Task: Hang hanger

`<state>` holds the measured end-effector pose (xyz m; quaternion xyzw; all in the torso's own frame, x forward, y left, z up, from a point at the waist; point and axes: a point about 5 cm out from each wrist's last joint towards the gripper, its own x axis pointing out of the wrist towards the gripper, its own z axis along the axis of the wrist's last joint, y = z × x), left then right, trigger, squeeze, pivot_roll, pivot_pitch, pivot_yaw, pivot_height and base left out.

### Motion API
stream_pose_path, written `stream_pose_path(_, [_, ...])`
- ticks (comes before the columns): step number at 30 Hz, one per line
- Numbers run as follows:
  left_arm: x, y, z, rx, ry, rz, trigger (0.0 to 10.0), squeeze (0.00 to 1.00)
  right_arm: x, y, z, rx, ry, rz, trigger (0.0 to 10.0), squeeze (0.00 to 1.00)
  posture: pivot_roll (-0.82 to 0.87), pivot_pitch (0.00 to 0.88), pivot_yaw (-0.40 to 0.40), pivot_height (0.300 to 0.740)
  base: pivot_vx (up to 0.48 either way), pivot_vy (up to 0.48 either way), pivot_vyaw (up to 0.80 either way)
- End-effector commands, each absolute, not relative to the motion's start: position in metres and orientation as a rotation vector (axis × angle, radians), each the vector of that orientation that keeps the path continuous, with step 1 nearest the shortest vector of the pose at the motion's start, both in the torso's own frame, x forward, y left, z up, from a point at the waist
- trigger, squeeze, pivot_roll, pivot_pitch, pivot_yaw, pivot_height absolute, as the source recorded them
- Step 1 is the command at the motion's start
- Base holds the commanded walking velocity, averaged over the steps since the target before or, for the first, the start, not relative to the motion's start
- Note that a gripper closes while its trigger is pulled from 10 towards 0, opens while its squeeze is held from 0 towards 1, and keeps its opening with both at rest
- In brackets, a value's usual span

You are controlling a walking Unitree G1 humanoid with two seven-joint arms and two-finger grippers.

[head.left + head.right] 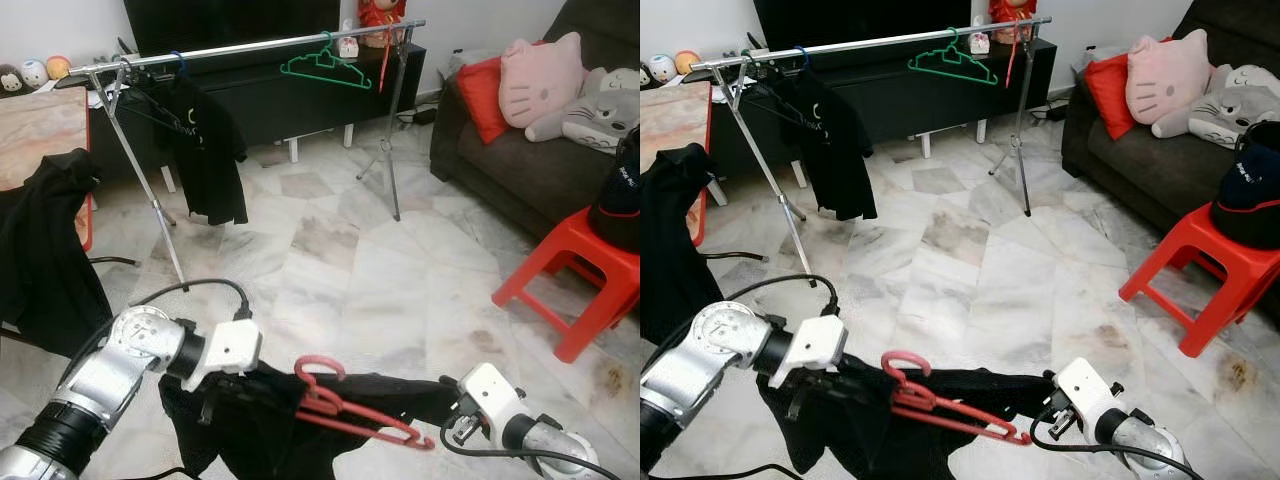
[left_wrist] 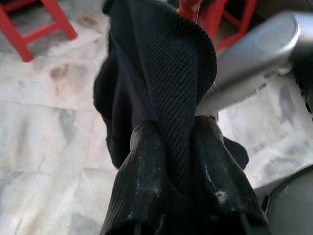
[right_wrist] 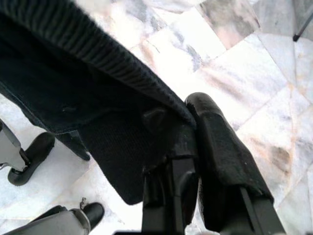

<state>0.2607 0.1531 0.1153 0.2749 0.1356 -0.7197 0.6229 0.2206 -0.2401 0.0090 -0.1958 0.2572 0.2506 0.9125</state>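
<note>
Both arms are raised low in front of the body, wrists turned inward toward each other.
The left gripper (image 2: 171,161) is clamped on black cloth, a fold pinched between its fingers (image 2: 142,176); the right gripper (image 3: 193,147) is likewise closed on cloth.

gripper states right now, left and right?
Left gripper: shut on the black garment, which carries the red hanger.
Right gripper: shut on the same black garment at its other end.
</note>
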Motion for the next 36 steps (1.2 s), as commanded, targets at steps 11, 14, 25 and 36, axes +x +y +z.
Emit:
stream_pose_path(11, [0.252,0.145,0.112,0.657,0.304,-1.704,10.0,0.0,0.226,-0.256,0.016,-0.338,0.548,0.486,10.0,1.0,-0.11,0.0,-0.035,0.74,0.0,0.0,0.0])
stream_pose_path(14, [0.254,0.144,0.112,0.656,0.295,-1.685,10.0,0.0,0.222,-0.249,0.015,-0.31,0.567,0.57,10.0,1.0,-0.11,0.0,-0.033,0.74,0.0,0.0,0.0])
stream_pose_path(25, [0.256,0.141,0.108,0.623,0.278,-1.623,10.0,0.0,0.247,-0.246,0.067,-0.198,0.354,0.637,10.0,1.0,-0.11,0.0,-0.031,0.74,0.0,0.0,0.0])
stream_pose_path(36, [0.266,0.124,0.098,0.503,0.199,-1.434,10.0,0.0,0.286,-0.251,0.152,0.09,-0.074,0.446,10.0,1.0,-0.11,0.0,-0.026,0.74,0.0,0.0,0.0])
